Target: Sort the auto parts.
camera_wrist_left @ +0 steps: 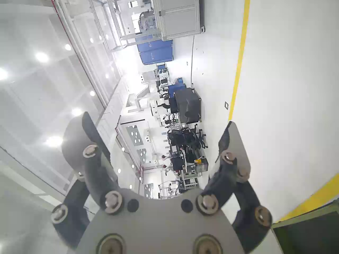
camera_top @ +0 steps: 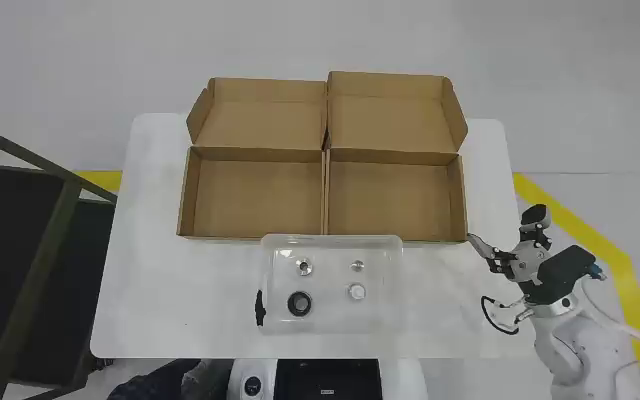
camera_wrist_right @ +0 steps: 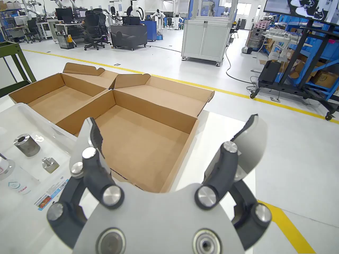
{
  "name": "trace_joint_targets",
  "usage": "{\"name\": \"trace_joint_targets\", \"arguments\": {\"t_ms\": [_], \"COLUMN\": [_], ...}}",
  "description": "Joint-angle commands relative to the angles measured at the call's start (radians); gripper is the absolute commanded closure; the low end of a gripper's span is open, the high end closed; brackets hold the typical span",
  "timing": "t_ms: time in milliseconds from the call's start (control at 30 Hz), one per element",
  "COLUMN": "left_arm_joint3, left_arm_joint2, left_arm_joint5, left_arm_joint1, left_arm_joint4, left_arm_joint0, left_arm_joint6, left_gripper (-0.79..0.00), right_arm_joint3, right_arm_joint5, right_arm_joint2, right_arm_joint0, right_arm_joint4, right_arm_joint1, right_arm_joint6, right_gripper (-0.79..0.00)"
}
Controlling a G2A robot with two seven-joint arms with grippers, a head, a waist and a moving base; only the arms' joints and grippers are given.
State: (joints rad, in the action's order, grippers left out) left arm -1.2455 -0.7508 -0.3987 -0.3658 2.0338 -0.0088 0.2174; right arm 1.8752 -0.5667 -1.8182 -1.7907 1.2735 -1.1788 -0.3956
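Observation:
A clear plastic tray (camera_top: 385,245) at the table's front centre holds a steel cylinder (camera_top: 303,267), a small metal piece (camera_top: 357,265), a black ring (camera_top: 300,302) and a clear bottle with a pale cap (camera_top: 356,291). Behind it two open cardboard boxes, left (camera_top: 250,195) and right (camera_top: 395,200), stand side by side. My right gripper (camera_top: 490,283) hangs open at the table's right edge. Its wrist view shows the gripper (camera_wrist_right: 172,121) empty above the right box's (camera_wrist_right: 143,138) near corner, with the cylinder (camera_wrist_right: 26,144) beside it. My left gripper (camera_wrist_left: 157,122) is open, holds nothing and points out at the room.
The white table (camera_top: 160,280) has bare room to the left of the tray and along its right side. A dark green-framed cart (camera_top: 40,260) stands off the table's left edge. A small black piece (camera_top: 259,307) sits at the tray's left wall.

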Motion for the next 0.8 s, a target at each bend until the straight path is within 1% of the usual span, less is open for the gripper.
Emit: {"name": "trace_joint_targets", "arguments": {"t_ms": [0, 567, 633, 700, 767], "left_arm_joint3": [0.0, 0.0, 0.0, 0.0, 0.0], "left_arm_joint2": [0.0, 0.0, 0.0, 0.0, 0.0], "left_arm_joint5": [0.0, 0.0, 0.0, 0.0, 0.0], "left_arm_joint1": [0.0, 0.0, 0.0, 0.0, 0.0], "left_arm_joint4": [0.0, 0.0, 0.0, 0.0, 0.0], "left_arm_joint0": [0.0, 0.0, 0.0, 0.0, 0.0], "left_arm_joint6": [0.0, 0.0, 0.0, 0.0, 0.0], "left_gripper": [-0.785, -0.785, -0.785, -0.785, -0.785], "right_arm_joint3": [0.0, 0.0, 0.017, 0.036, 0.052], "right_arm_joint5": [0.0, 0.0, 0.001, -0.022, -0.067], "right_arm_joint2": [0.0, 0.0, 0.008, 0.021, 0.037], "right_arm_joint0": [0.0, 0.0, 0.004, 0.008, 0.01], "right_arm_joint4": [0.0, 0.0, 0.014, 0.02, 0.018], "right_arm_joint1": [0.0, 0.0, 0.001, 0.002, 0.004], "right_arm_joint6": [0.0, 0.0, 0.019, 0.04, 0.06], "right_gripper": [-0.785, -0.785, -0.785, -0.785, -0.785]}}
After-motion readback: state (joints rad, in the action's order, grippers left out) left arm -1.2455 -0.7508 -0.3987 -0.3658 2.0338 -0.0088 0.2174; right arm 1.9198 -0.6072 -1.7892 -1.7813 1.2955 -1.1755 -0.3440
